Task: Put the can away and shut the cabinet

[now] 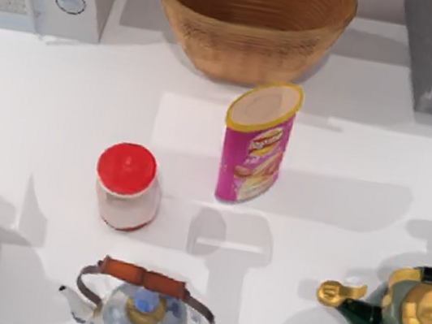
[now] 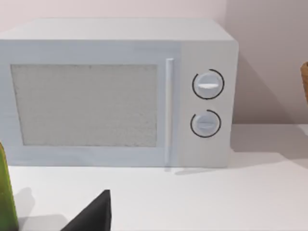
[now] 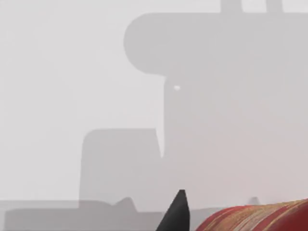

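Right now the chips can (image 1: 257, 144) is standing upright mid-table (image 1: 58, 121), just before the wicker basket (image 1: 252, 20). Looking light, stiff and slick-walled; gripping mid-body seems safest. Either pincer's state, I cannot tell.

Little of the AgileX arms is visible. In the left wrist view, a matte black, wedge-shaped fingertip (image 2: 94, 214) of the left end effector stands before the microwave (image 2: 115, 91). The right wrist view shows a similar black pointed fingertip (image 3: 176, 214), plain and unmarked.
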{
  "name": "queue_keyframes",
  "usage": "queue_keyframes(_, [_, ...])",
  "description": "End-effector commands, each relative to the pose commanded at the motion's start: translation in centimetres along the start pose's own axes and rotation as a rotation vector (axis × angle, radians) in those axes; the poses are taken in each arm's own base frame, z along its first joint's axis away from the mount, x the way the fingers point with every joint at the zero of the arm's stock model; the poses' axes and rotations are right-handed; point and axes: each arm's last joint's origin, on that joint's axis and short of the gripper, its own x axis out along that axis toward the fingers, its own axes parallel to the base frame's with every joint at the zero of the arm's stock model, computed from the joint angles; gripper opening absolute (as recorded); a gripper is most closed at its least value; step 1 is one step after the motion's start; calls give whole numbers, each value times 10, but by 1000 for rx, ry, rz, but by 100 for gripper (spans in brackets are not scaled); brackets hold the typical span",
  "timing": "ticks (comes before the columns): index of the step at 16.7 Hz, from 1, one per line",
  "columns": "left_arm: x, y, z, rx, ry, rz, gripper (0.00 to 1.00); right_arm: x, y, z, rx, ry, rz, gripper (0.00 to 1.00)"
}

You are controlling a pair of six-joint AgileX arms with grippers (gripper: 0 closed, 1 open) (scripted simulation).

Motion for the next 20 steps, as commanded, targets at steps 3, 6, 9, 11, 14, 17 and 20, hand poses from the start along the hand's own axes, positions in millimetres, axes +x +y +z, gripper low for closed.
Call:
queue_keyframes(3, [0, 0, 0, 0, 0, 0, 100, -6, -3, 13, 2, -2, -3, 0])
queue_keyframes(6, [0, 0, 0, 0, 0, 0, 100, -25, -6, 41, 1, -16, -6, 0])
queue_keyframes(9, [0, 0, 0, 0, 0, 0, 100, -43, -4, 51, 13, 58, 10, 0])
queue_keyframes(11, [0, 0, 0, 0, 0, 0, 100, -63, -4, 63, 14, 79, 12, 0])
queue_keyframes(14, [0, 0, 0, 0, 0, 0, 100, -101, -2, 86, 3, 28, 1, 0])
queue_keyframes(17, [0, 0, 0, 0, 0, 0, 100, -117, 0, 94, 0, 0, 0, 0])
queue_keyframes(20, [0, 0, 0, 0, 0, 0, 100, -115, 0, 93, 2, 3, 1, 0])
